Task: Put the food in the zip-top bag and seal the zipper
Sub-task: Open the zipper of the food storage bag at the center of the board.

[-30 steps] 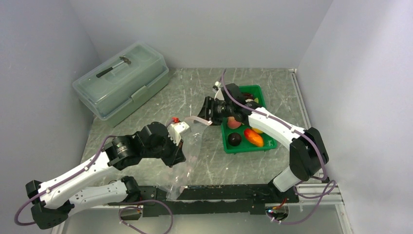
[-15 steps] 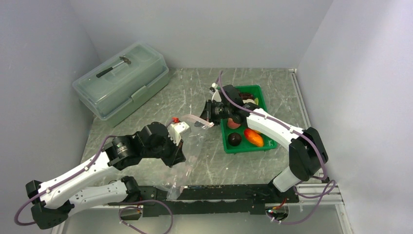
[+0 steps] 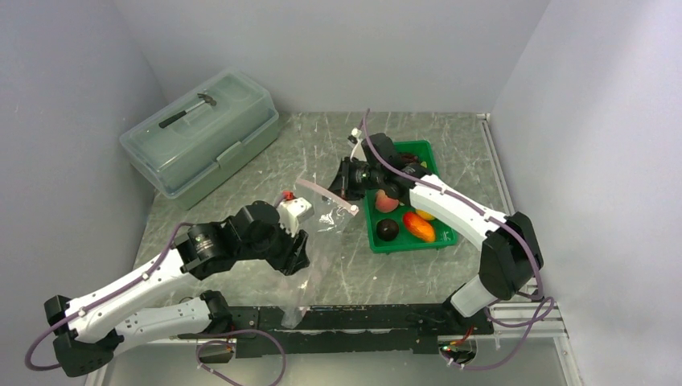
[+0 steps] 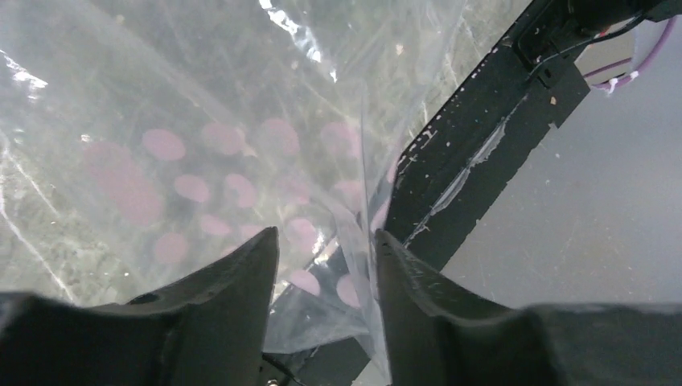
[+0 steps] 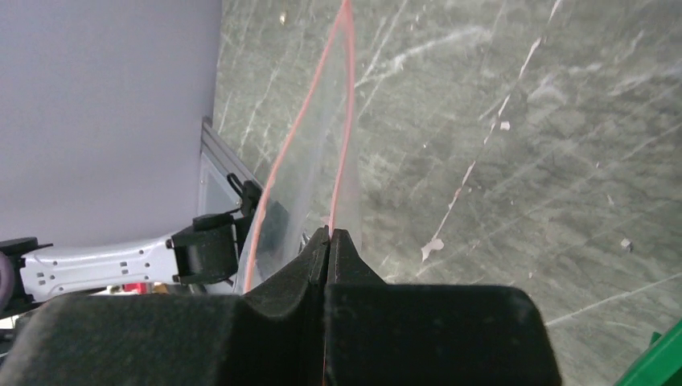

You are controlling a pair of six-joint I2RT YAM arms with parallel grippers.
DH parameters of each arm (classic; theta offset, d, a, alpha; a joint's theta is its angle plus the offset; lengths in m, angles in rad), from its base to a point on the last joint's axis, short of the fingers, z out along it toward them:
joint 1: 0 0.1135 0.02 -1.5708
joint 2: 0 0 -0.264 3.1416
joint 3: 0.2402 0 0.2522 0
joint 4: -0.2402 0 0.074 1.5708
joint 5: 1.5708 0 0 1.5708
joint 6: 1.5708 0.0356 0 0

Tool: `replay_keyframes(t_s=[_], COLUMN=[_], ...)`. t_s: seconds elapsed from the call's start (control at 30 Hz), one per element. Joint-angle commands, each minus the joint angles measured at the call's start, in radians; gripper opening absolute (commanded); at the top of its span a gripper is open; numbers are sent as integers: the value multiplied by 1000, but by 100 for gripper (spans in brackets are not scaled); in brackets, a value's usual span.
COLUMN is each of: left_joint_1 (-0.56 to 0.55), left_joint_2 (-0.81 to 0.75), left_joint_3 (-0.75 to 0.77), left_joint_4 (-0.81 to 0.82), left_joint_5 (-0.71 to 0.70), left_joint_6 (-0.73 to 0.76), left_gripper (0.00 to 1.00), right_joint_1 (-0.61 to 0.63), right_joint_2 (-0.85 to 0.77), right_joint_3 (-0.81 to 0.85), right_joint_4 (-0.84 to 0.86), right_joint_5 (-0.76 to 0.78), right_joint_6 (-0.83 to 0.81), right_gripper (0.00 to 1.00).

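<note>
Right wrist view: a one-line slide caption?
Right claw shut on one lip of the bag, its mouth gaping above the table.

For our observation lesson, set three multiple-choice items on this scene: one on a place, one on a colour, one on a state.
1. In the top view, the green tray lies where from the clear bag? A) left B) on it C) right
2. The strip along the bag's mouth is: A) pink B) blue C) black
3. The right hand is: A) open above the tray B) shut on the strip C) shut, empty
Key: C, the tray sits right of the bag; A, the strip shows pink; B, its fingers pinch the strip.
</note>
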Motion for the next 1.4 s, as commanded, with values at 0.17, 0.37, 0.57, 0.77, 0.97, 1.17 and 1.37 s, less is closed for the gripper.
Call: replay_keyframes(t_s=[0.17, 0.37, 0.57, 0.77, 0.97, 1.17, 1.37], left_joint_1=[-4, -4, -4, -4, -4, -3, -4], left_joint_2=[-12, 37, 133, 193, 242, 244, 241], left_joint_3=[63, 210, 373, 472, 567, 606, 636], left_joint_4=[-27, -95, -174, -201, -239, -247, -238], left_joint_5=[-132, -249, -341, -433, -480, -546, -580], left_joint_6=[-29, -56, -129, -206, -279, -343, -381], left_gripper=[84, 92, 95, 100, 100, 94, 94], right_joint_1=[1, 15, 70, 130, 193, 262, 307], right_joint_2=[-43, -70, -105, -164, -219, -262, -282], right_joint_3=[131, 165, 195, 189, 157, 118, 88], right_joint_4=[-16, -4, -22, -17, 6, 36, 66], right_joint_5=[107, 161, 257, 371, 465, 608, 673], right_joint_6=[-73, -122, -171, -210, -244, -269, -292], right_gripper=[0, 0, 0, 0, 0, 0, 0])
